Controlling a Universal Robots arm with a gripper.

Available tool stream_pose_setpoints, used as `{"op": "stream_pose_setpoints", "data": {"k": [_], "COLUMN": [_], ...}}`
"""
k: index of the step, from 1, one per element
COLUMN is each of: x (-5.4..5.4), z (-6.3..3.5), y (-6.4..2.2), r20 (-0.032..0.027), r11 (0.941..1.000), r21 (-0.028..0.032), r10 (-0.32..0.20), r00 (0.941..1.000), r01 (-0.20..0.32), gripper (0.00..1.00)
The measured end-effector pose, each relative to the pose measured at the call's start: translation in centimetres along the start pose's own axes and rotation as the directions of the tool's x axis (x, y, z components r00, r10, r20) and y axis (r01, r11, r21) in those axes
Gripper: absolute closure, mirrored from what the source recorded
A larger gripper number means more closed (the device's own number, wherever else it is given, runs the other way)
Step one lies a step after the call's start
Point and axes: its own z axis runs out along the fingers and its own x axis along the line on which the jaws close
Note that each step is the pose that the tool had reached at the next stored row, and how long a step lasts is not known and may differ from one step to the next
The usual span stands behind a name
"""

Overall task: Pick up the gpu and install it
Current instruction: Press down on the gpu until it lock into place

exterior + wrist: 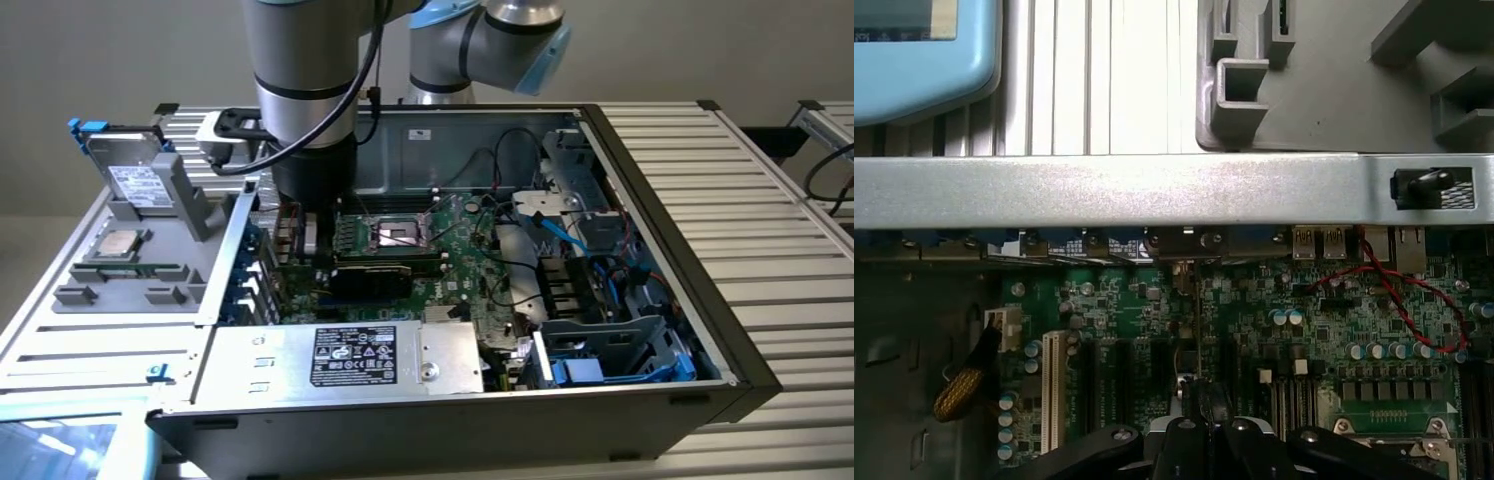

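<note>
Open computer case on slatted table; gripper clamps the gpu edge-on above motherboard slots

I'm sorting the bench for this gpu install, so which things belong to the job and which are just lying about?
Job: gpu, gripped by the shut gripper; motherboard; computer case.
Lying about: hard drive, CPU, RAM stick, all on the grey tray.
</note>
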Motion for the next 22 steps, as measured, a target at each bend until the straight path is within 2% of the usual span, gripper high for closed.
{"op": "stream_pose_setpoints", "data": {"k": [14,22], "x": [-0.11,-0.11], "z": [0.03,0.47], "y": [0.0,-0.05], "r20": [-0.0003,0.0008], "r11": [1.0,1.0], "r21": [-0.0001,0.0008], "r10": [0.0,0.0], "r00": [1.0,1.0], "r01": [0.0,0.0], "gripper": [0.88,0.88]}}
